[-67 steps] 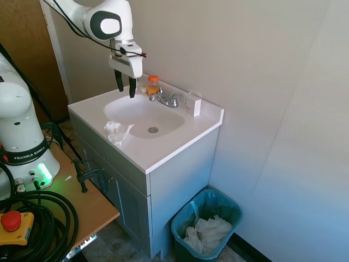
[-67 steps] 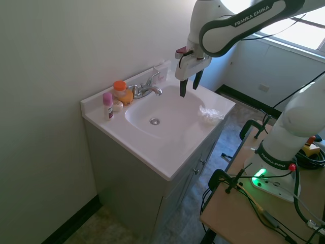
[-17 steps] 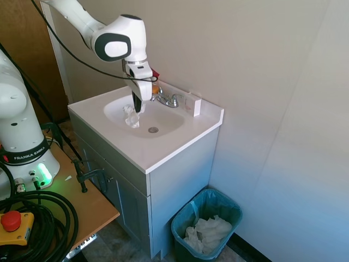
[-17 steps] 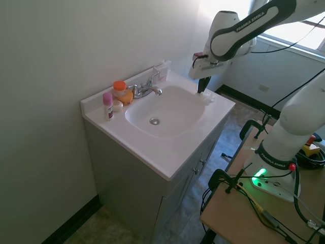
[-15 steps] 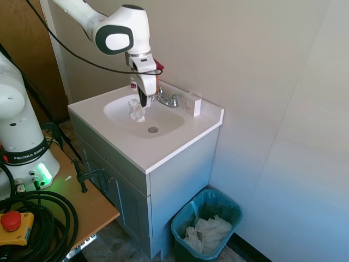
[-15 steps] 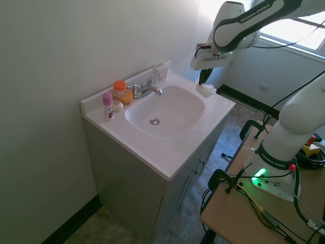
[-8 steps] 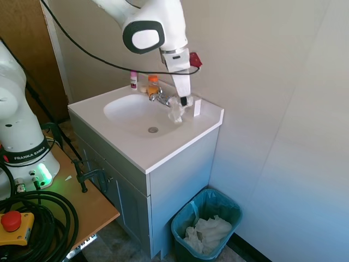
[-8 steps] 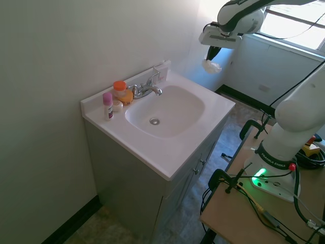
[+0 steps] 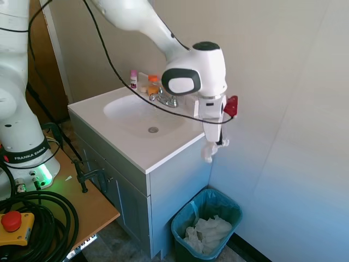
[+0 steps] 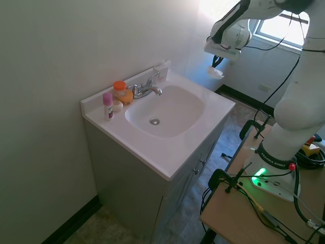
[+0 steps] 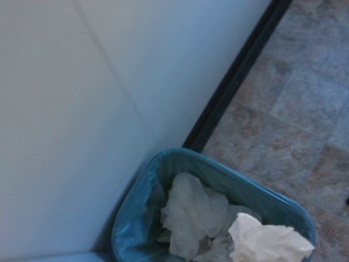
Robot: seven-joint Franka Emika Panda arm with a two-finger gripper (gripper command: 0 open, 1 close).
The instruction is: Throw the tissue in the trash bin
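My gripper [image 9: 214, 143] is shut on the tissue [image 9: 208, 154], a small crumpled white wad that hangs from the fingers just past the vanity's right edge. The trash bin [image 9: 232, 207], lined with a teal-green bag, stands on the floor almost straight below the gripper. From the second exterior view the gripper [image 10: 218, 64] holds the tissue [image 10: 215, 72] in the air beyond the counter's far corner; the bin is hidden there. In the wrist view the bin's rim [image 11: 180, 158] lies beneath, and the tissue [image 11: 267, 239] rises from the bottom edge.
A heap of crumpled white paper [image 9: 208, 232] fills the bin's bottom. The white vanity [image 9: 163, 150] with its basin, faucet [image 9: 166, 99], an orange-capped bottle [image 9: 153, 83] and a pink bottle [image 9: 133, 78] is to the left. The wall [image 9: 283, 136] stands close behind the bin.
The arm has swung from above the faucet out past the counter's right edge and lower, carrying the tissue. It now hangs over the bin's side.
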